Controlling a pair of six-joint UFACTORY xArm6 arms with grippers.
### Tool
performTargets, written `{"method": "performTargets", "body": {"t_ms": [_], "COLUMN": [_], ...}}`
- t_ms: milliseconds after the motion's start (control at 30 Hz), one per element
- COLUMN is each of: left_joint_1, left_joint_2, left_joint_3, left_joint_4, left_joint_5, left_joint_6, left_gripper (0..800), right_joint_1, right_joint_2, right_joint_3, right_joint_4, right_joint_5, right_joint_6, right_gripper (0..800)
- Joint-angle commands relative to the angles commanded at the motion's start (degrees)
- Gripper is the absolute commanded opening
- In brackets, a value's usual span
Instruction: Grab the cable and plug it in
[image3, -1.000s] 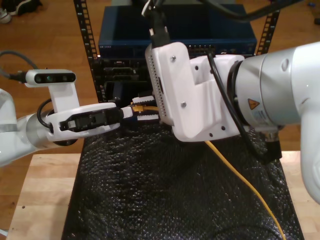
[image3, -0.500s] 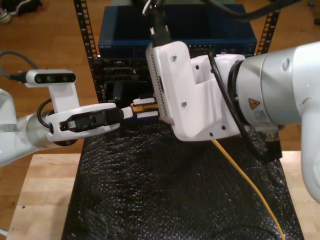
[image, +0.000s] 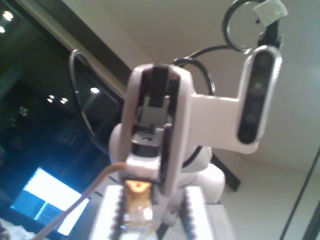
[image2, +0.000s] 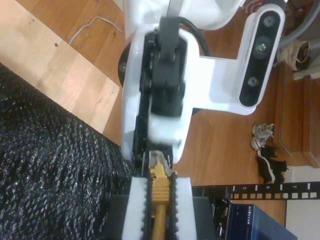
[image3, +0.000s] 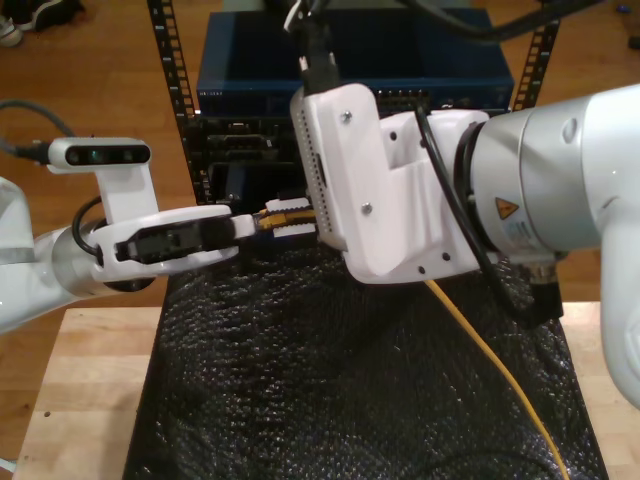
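- Pinching with my second gripper (image2: 160, 184): its toothed white fingers (image2: 140, 210) are pressing together on the cable (image2: 159, 215), just behind the yellow boot.
- It is holding the cable along the finger line, so the plug (image2: 160, 161) is sticking out forward, free for another grip.
- In the exterior view this is the big arm on the right. The slack cable is hanging under it and running down to the lower right of the frame over the black mat (image3: 300, 380).
- My first gripper (image: 152, 200) is facing it nose to nose, in the exterior view's left centre.
- Its fingers (image: 115, 215) are sitting either side of the clear plug tip (image: 142, 216). They are opening, not squeezing it.
- This is looking like a hand-over or regrip in mid-air above the mat. Two grips on a short stiff end are probably meant to fix the plug's angle before insertion.
- The plug is hanging in front of the dark rack (image3: 175, 80), below the blue unit (image3: 350, 60), not yet in any port.
- Ports are too dark to pick out.
- Risk, as I am judging it: the plug could twist between the two grips, or the latch tab could end up facing wrong.
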Motion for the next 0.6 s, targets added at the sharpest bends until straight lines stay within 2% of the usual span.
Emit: {"method": "performTargets", "body": {"t_ms": [133,267,467,600], "left_joint_1": [0.1,0.2,0.4,1.8], "left_joint_2": [0.0,0.0,-0.1,-0.1], "left_joint_3": [-0.4,-0.4,-0.4,-0.4], "left_joint_4": [0.0,0.0,0.0,0.0], "left_joint_5": [0.0,-0.4,-0.9,-4.2], "left_joint_6": [-0.2,0.1,0.4,1.3], "left_gripper": [513,716,793,794], "right_joint_1": [0.0,0.0,-0.3,-0.5], "right_joint_2": [0.2,0.5,1.7,3.7], "right_joint_3": [0.0,-0.1,-1.1,-2.2], "right_joint_4": [0.1,0.1,0.0,-0.2], "right_joint_5": [0.0,0.0,0.0,0.1], "right_joint_6": [0.0,1.5,4.0,7.6], "right_gripper": [1,1,1,1]}}
